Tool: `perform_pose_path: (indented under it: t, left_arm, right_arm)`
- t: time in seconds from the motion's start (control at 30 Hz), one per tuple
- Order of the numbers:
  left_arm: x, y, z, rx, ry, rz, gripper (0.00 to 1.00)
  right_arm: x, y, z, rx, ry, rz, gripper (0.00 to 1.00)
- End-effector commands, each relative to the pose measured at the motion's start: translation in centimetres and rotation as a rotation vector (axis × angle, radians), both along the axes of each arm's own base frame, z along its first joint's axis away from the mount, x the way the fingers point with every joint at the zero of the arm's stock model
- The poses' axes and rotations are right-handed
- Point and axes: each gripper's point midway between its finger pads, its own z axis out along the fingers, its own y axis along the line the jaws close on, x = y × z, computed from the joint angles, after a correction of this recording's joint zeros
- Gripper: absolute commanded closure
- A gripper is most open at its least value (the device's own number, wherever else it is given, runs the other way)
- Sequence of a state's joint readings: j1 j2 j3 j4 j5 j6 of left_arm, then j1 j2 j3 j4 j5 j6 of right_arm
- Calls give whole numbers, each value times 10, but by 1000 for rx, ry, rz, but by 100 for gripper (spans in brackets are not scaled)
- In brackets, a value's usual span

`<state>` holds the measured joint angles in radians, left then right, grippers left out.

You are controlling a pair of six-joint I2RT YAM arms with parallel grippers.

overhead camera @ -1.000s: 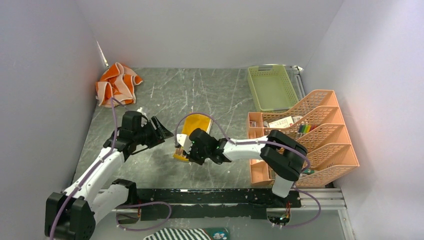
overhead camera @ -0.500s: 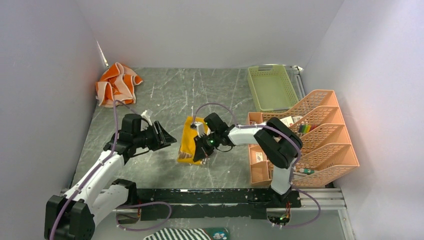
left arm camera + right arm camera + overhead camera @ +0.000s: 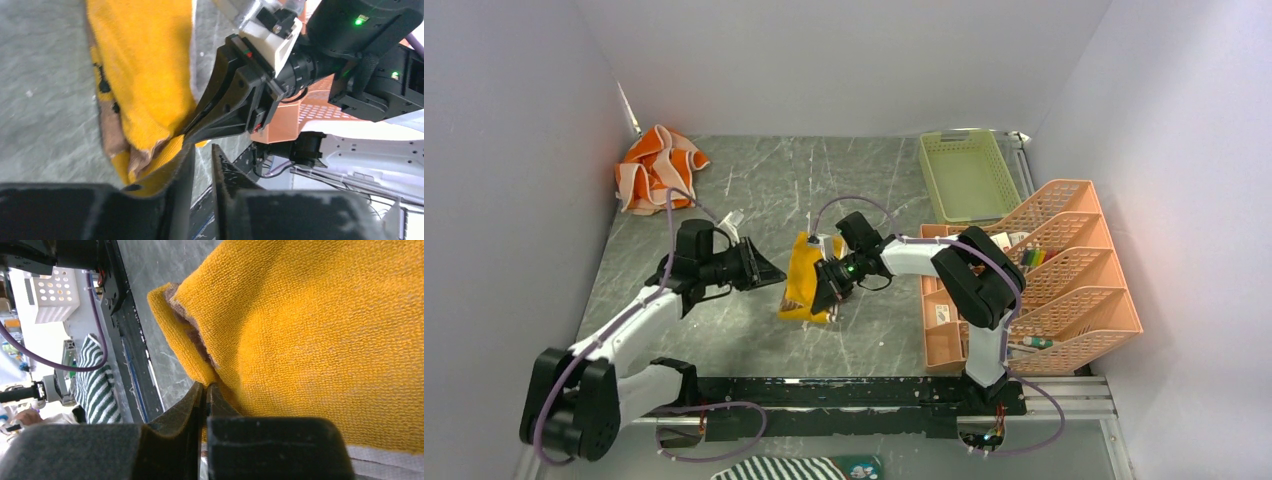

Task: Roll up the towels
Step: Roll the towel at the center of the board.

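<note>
While the orange towel lies crumpled at the table's far-left corner, top view has the mustard-yellow towel mid-table, partly folded and lifted along its right side. Right gripper is clamped on its near-right edge. Left gripper sits just left of that towel, pointing at it. Green basket far right, orange file organizer along the right side, striped cloth at the near edge beyond the bases.

Left wrist: left gripper jaws a narrow slot apart, nothing between them, only table showing through. Mustard-yellow towel's near corner lies beyond and well below the left finger's tip, not touching it. Right gripper pinches that same corner from the other side.

Right wrist: right gripper jaws together on the folded towel edge, brown underside layer peeking out at the fold. Towel fills most of the frame.
</note>
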<state>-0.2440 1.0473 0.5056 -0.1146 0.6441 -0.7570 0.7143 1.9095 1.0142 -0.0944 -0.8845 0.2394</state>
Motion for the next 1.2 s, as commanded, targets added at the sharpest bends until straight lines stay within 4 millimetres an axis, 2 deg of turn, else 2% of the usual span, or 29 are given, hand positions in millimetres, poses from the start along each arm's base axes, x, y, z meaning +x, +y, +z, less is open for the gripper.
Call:
perform_pose_path:
  t: [0.0, 0.17, 0.23, 0.3, 0.43, 0.57, 0.73, 0.9, 0.97, 1.03, 1.13, 1.17]
  left_arm:
    - [6, -29, 23, -151, -107, -154, 76]
    - [3, -59, 7, -108, -103, -295, 87]
    - [-1, -72, -3, -98, -79, -334, 92]
    - [-2, -78, -19, -77, -38, -336, 93]
    - [-4, -73, -46, -33, 27, -279, 93]
    - [-17, -60, -72, 9, 94, -228, 93]
    - [-25, -39, -119, 119, 157, -133, 93]
    - [-35, -36, -155, 119, 239, -118, 93]
    - [-37, -37, -160, 115, 259, -122, 93]
    - [-34, -40, -155, 93, 260, -125, 93]
    - [-15, -44, -135, 92, 218, -121, 93]
    - [-6, -45, -122, 95, 189, -117, 93]
  right_arm:
    - [-1, -3, 6, 8, -16, 24, 100]
    - [-4, -3, 4, 14, -4, 24, 100]
    - [-4, -4, 3, 9, -8, 24, 100]
    - [-4, -5, 6, 13, -12, 25, 100]
    - [-4, -6, 13, 19, -30, 26, 100]
    - [-11, -12, 14, 18, -18, 24, 100]
    - [-12, -10, 26, 47, -21, 40, 100]
    - [-15, -8, 35, 80, -22, 59, 100]
    - [-16, -7, 35, 88, -7, 69, 100]
    - [-18, -7, 32, 89, 14, 73, 100]
    - [-19, -5, 29, 105, 47, 75, 100]
    - [-20, -4, 28, 111, 58, 80, 100]
